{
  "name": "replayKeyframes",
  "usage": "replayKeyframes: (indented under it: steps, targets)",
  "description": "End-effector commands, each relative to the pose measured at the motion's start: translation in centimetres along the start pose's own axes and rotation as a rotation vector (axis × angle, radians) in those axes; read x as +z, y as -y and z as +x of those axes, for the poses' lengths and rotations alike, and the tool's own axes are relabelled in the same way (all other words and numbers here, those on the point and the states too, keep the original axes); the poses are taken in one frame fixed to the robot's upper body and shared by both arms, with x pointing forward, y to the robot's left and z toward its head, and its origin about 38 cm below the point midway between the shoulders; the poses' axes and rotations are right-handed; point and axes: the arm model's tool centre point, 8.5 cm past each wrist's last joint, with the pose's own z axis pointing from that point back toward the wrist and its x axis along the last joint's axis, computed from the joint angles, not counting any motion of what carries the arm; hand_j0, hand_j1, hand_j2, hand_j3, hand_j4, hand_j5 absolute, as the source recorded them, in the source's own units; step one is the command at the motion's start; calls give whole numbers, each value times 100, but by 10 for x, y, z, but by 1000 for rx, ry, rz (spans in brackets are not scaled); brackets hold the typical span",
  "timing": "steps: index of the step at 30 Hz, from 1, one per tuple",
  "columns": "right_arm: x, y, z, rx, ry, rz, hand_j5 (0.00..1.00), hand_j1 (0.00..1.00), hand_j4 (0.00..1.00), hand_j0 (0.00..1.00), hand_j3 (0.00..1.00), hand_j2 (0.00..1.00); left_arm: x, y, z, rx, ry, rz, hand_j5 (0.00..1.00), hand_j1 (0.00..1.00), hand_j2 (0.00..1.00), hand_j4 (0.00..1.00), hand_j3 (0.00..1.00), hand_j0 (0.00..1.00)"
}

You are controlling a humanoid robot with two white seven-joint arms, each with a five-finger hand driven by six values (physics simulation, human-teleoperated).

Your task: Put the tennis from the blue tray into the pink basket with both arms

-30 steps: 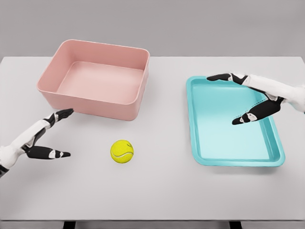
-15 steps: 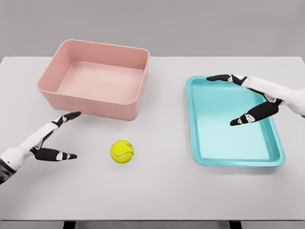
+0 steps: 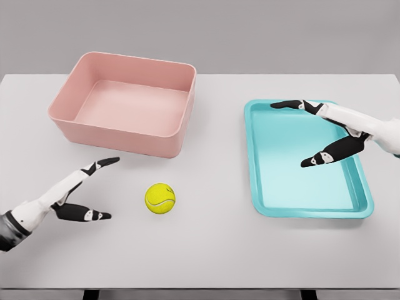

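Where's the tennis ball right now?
In the head view, the tennis ball sits on the table, left of the blue tray, just right of the left hand.

White table (image 3: 225,250) — plain grey wall (image 3: 250,31) behind — soft even light.

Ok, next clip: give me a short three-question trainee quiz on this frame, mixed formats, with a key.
1. True or false: the tennis ball lies in the blue tray.
2. Multiple choice: the left hand is A) gripping the ball, B) open, left of the ball and apart from it, C) inside the pink basket.
3. Fill in: the right hand hovers, fingers spread, over the ____.

Key: 1 false, the ball sits on the table between basket and tray; 2 B; 3 blue tray.
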Motion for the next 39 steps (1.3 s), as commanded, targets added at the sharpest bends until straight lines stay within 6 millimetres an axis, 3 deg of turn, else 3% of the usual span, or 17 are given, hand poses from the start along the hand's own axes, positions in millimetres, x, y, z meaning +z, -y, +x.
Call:
replayKeyframes:
  steps: [1, 33, 39]
  targets:
    - [0, 1, 1, -5, 2, -5, 100, 100, 100, 100, 100, 100, -3, 1, 4, -1, 13, -5, 100, 100, 100, 100, 100, 100]
    - [1, 2, 1, -1, 0, -3, 100, 100, 100, 100, 100, 100, -37, 48, 27, 42, 131, -29, 100, 100, 100, 100, 100, 100]
    - [-1, 0, 2, -5, 7, -3, 100, 100, 100, 100, 100, 100, -39, 60, 28, 130, 144, -32, 99, 99, 99, 99, 99, 99]
